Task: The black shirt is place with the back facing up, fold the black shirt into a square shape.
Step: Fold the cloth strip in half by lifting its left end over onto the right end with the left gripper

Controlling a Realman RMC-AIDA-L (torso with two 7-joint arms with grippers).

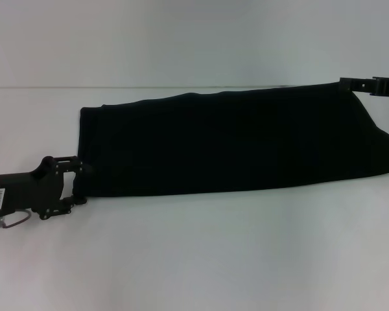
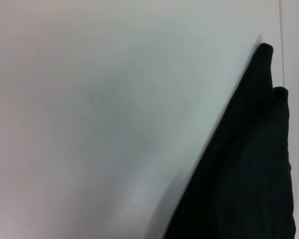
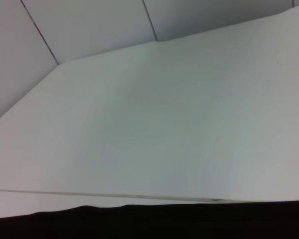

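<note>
Left end effector [image 1: 83,184] is open at the black shirt's left edge; right end effector [image 1: 350,84] is open at its far corner.

Bright, even, diffuse light; soft focus; blurred left wrist view.

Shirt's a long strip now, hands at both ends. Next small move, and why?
Probably close the left hand on its corner and carry it toward the right hand, halving the length: the shirt lies as a long band, not square, each hand at an opposite end.
</note>
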